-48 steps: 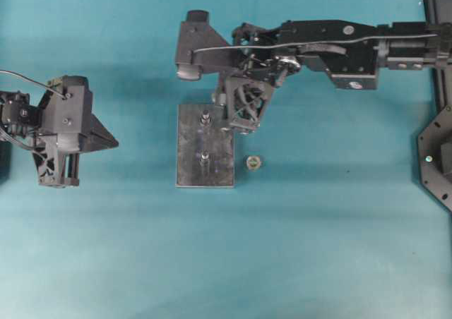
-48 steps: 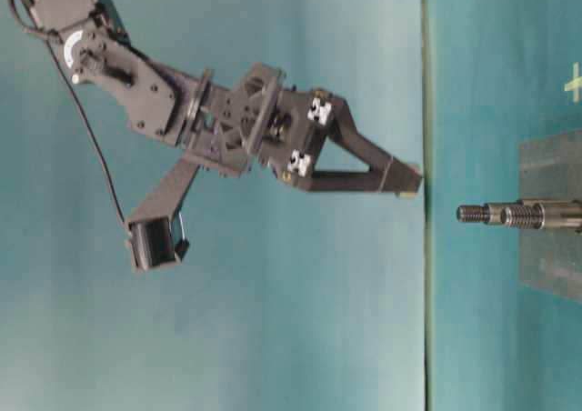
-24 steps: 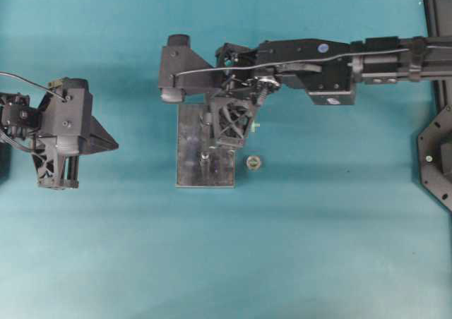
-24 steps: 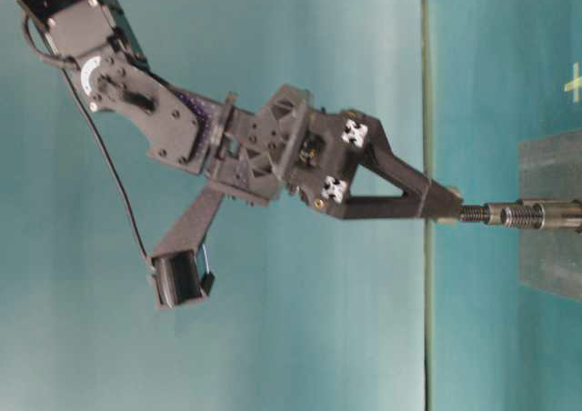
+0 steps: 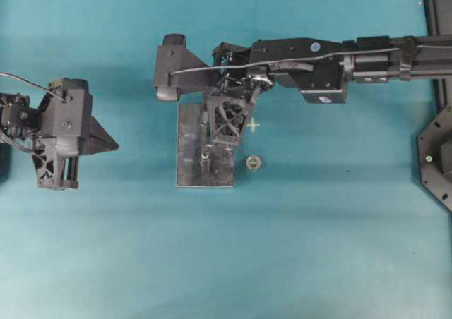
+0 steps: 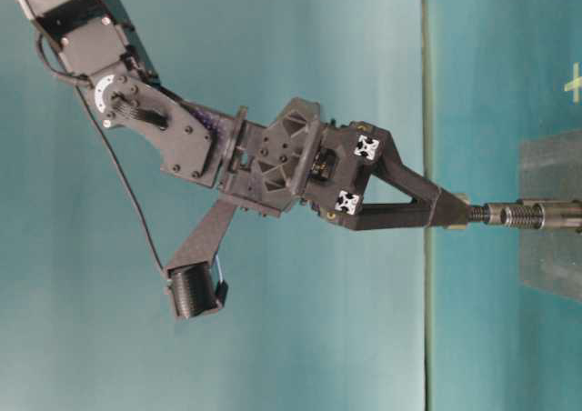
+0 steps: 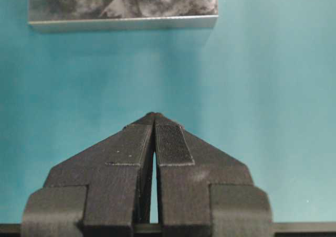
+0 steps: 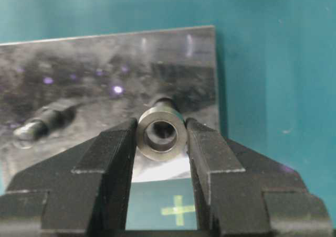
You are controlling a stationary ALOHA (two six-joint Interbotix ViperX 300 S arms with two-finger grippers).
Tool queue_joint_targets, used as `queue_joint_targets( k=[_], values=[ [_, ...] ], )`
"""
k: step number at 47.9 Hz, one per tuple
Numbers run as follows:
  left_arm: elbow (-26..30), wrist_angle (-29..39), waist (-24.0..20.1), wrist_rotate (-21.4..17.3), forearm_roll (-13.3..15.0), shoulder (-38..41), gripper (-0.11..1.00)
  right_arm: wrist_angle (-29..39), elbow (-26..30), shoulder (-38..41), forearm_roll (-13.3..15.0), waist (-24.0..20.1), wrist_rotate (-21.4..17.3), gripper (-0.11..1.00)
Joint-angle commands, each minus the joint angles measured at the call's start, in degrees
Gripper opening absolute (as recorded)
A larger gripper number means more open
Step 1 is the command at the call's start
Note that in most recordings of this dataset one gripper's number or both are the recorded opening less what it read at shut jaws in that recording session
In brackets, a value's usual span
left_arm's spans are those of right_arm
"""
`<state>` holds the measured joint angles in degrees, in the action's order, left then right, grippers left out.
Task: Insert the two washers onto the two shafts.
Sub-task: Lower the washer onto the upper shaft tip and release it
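My right gripper (image 8: pixel 161 127) is shut on the washer (image 8: pixel 161 133), a small steel ring held flat between its two black fingers. The washer sits right at the top end of an upright threaded shaft (image 6: pixel 509 215) on the grey metal plate (image 5: pixel 191 132). The shaft's dark tip shows inside the ring's hole. A second shaft (image 8: pixel 44 122) stands on the same plate (image 8: pixel 105 64), nearer the front edge (image 5: pixel 203 157). Overhead, the right gripper (image 5: pixel 227 125) points down over the plate's far half. My left gripper (image 5: pixel 115 144) is shut on nothing, well left of the plate (image 7: pixel 123 6).
A small metal ring (image 5: pixel 253 162) lies on the teal table just right of the plate. A yellow cross mark (image 5: pixel 253 125) sits beside the right gripper. A black fixture (image 5: pixel 434 157) stands at the right edge.
The right arm has swung left and come down, bringing the washer from off the plate's far right edge onto the shaft's tip. The left arm has not moved.
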<state>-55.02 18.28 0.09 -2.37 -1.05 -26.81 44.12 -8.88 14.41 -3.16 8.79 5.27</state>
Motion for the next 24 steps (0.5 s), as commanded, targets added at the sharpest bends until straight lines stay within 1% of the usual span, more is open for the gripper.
queue_joint_targets(
  k=[1, 24],
  values=[
    [0.79, -0.44, 0.09, 0.09, -0.26, -0.26, 0.00, -0.09, 1.05, -1.05, 0.18, 0.26, 0.18, 0.33],
    [0.70, -0.44, 0.09, 0.09, -0.26, -0.26, 0.00, 0.44, 1.41, 0.18, 0.26, 0.53, 0.09, 0.33]
  ],
)
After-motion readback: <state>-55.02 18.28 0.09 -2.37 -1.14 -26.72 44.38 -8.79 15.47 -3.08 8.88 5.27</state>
